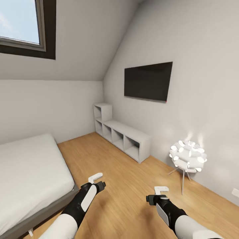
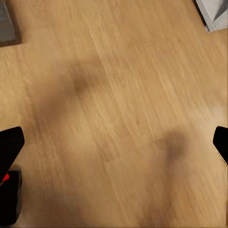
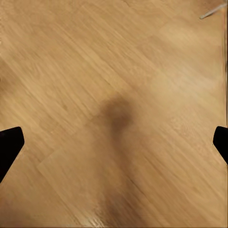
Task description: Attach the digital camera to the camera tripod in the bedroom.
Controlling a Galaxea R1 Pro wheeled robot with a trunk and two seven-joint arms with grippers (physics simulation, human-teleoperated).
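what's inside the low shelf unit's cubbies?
The white shelf unit along the wall under the TV has open cubbies that look empty; their deeper corners are shadowed and unreadable.

The bed point(image 1: 30, 172) and window point(image 1: 20, 23) run off the head view's left edge, the wall outlet point(image 1: 235, 192) is clipped at its right, and both wrist views crop each gripper's fingertips point(image 2: 9, 145) at the borders.

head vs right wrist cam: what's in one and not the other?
Head view: the bed, skylight window, wall TV, cube shelf, lit floor lamp, and both arms with the left gripper and right gripper.

Right wrist view: the right gripper's dark fingertips wide apart over bare boards, plus a thin pale rod at one corner, possibly a lamp leg.

Both: the wooden plank floor.
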